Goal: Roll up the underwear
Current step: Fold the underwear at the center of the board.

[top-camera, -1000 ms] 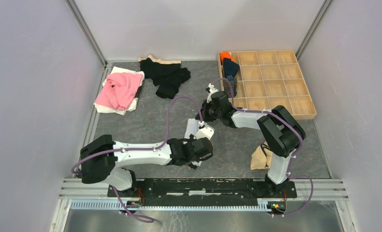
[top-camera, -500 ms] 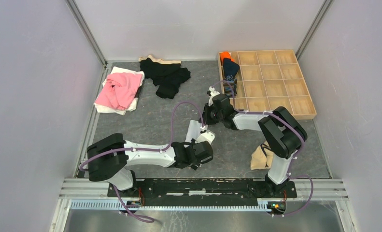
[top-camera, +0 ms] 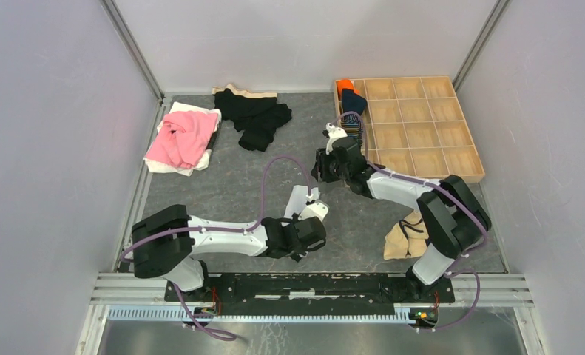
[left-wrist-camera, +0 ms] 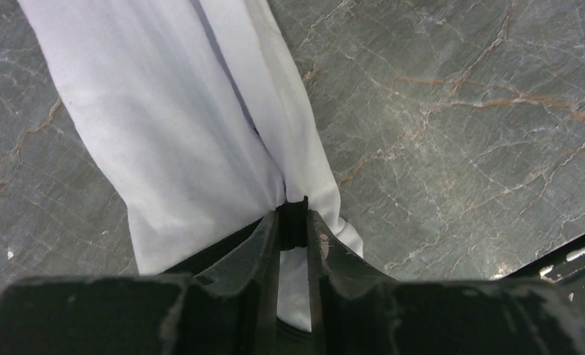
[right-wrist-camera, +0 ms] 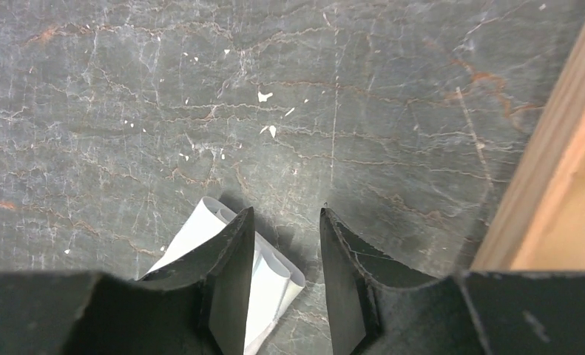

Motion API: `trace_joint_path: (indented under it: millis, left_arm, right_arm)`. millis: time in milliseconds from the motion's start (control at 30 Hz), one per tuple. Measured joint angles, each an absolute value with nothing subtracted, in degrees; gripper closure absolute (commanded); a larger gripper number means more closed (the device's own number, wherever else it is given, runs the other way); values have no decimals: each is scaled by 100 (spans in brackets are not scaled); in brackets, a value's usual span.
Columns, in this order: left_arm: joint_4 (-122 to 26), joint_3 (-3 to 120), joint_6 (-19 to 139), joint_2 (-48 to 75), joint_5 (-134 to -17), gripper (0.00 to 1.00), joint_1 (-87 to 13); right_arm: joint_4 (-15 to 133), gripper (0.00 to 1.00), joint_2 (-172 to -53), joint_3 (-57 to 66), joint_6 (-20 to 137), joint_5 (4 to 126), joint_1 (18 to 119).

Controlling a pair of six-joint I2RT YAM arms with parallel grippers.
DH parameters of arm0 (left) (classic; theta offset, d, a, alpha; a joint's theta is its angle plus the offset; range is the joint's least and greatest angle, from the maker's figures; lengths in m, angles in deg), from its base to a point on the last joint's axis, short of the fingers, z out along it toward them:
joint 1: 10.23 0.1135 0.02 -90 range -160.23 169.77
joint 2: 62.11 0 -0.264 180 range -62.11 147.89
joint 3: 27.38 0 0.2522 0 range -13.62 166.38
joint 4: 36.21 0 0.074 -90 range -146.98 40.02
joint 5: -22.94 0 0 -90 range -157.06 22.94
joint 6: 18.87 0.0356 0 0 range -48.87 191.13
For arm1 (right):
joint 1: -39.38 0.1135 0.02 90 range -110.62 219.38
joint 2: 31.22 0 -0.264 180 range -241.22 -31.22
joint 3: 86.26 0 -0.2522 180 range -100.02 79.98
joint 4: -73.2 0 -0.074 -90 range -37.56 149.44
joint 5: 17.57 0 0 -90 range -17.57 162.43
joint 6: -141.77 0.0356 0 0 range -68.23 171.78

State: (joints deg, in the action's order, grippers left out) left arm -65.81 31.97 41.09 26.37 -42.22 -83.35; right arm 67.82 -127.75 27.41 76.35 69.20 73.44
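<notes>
The white underwear point(top-camera: 304, 200) with black trim lies as a narrow folded strip on the grey table, near the middle. My left gripper point(top-camera: 310, 216) is at its near end. In the left wrist view the jaws point(left-wrist-camera: 293, 214) stand almost closed, with the black trim loose between the tips and the white cloth point(left-wrist-camera: 186, 111) stretching away. My right gripper point(top-camera: 321, 168) hovers just beyond the strip's far end, open and holding nothing point(right-wrist-camera: 285, 214). The cloth's rolled end point(right-wrist-camera: 273, 279) shows beneath its left finger. A navy striped underwear point(top-camera: 354, 126) sits in the tray.
A wooden compartment tray point(top-camera: 422, 175) stands at the back right, its edge point(right-wrist-camera: 563, 148) close to the right gripper. A pink garment point(top-camera: 182, 137) and black garments point(top-camera: 258, 118) lie at the back left. A beige cloth point(top-camera: 400, 240) lies by the right arm's base.
The right gripper has opened, let go of the white underwear's far end and drawn back toward the tray. The left gripper has shifted slightly down, still at the near end.
</notes>
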Motion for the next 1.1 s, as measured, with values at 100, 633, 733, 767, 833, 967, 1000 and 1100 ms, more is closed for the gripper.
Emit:
trace_joint_path:
  millis: [100,633,733,767,833,967,1000,1100]
  left_arm:
    - [-6765,3218,4094,2495,-4270,55,-8339]
    - [-6529,3118,3877,563,-4327,58,-8344]
    - [-6041,2501,3807,323,-4192,59,-8293]
    - [-5875,2276,3792,321,-4159,60,-8274]
    - [-5617,1900,3772,386,-4126,60,-8237]
    - [-5191,1446,3764,681,-4104,62,-8223]
    - [-5115,1411,3766,734,-4104,63,-8223]
    - [-4843,1361,3757,922,-4104,69,-8223]
  right_arm:
    - [6605,55,-12519,2741,7463,7135,7346]
    - [6303,92,-11855,2891,7266,6040,7482]
    - [6301,96,-12030,2891,7277,5858,7622]
    - [6297,97,-12106,2891,7286,5845,7666]
    - [6266,98,-12224,2891,7286,5871,7731]
    - [6113,99,-12452,2889,7251,6142,7781]
    - [6096,100,-12489,2889,7242,6208,7781]
    - [6063,100,-12670,2889,7207,6376,7790]
